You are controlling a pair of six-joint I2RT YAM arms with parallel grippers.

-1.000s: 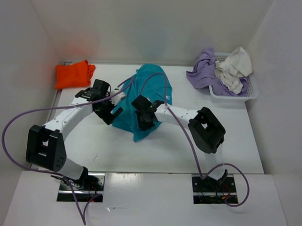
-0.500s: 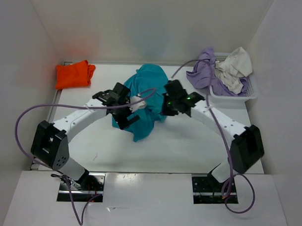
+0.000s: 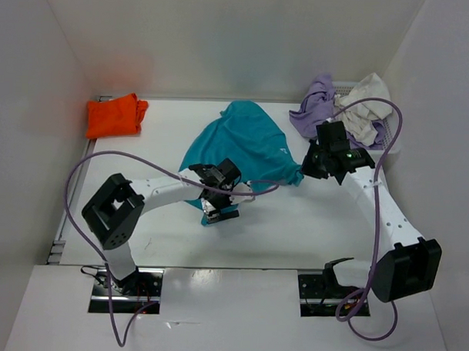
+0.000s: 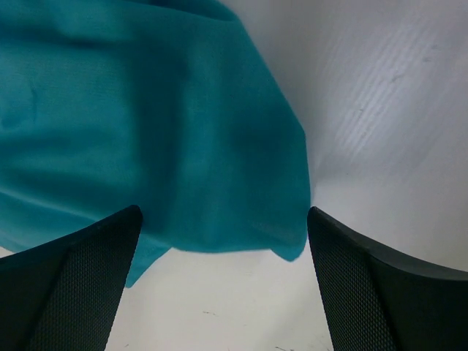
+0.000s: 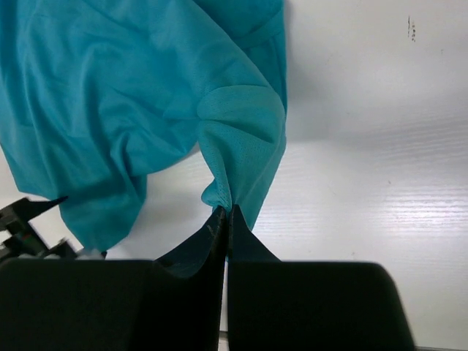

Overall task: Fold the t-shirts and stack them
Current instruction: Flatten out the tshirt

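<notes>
Right wrist — gripper (image 5: 227,213) tight on teal t-shirt (image 5: 131,95)

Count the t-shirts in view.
4: orange t-shirt at the far left, teal t-shirt mid-table, lavender t-shirt and off-white t-shirt in the basket far right. Others may hide under those.

Matt cloth t-shirt (image 5: 131,95), smooth table (image 5: 365,110)

No readable text, label or number anywhere.
</notes>
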